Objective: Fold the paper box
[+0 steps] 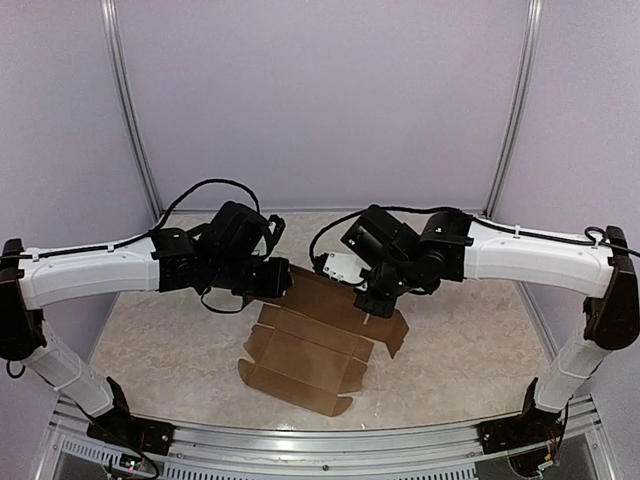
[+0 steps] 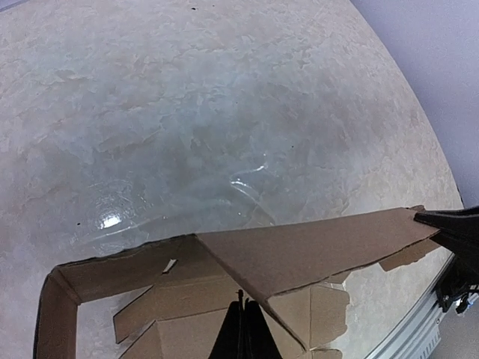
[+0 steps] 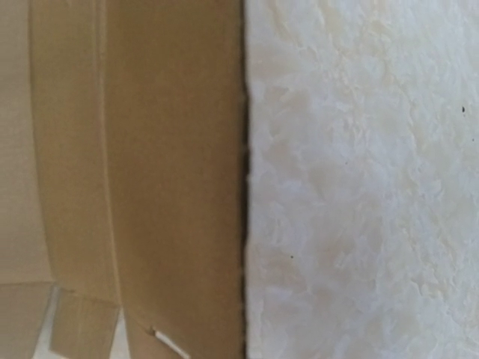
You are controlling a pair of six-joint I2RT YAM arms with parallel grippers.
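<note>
The paper box [image 1: 310, 355] is a flat brown die-cut sheet in the middle of the table, with its far panel lifted. In the left wrist view the lifted panel [image 2: 314, 247] slants over the flat flaps. My left gripper [image 1: 278, 282] is at the sheet's far left edge. Its fingers are pressed together, and the tips [image 2: 241, 303] touch the panel's crease with nothing visibly between them. My right gripper [image 1: 375, 302] points down at the panel's right end and shows as a black shape [image 2: 458, 228] at the panel's corner. The right wrist view shows only cardboard [image 3: 165, 187] beside bare table, no fingers.
The marbled tabletop [image 1: 150, 330] surrounds the sheet. A metal rail [image 1: 320, 440] runs along the near edge, also seen in the left wrist view [image 2: 419, 329]. Lilac walls with upright metal posts [image 1: 130, 110] enclose the back and sides.
</note>
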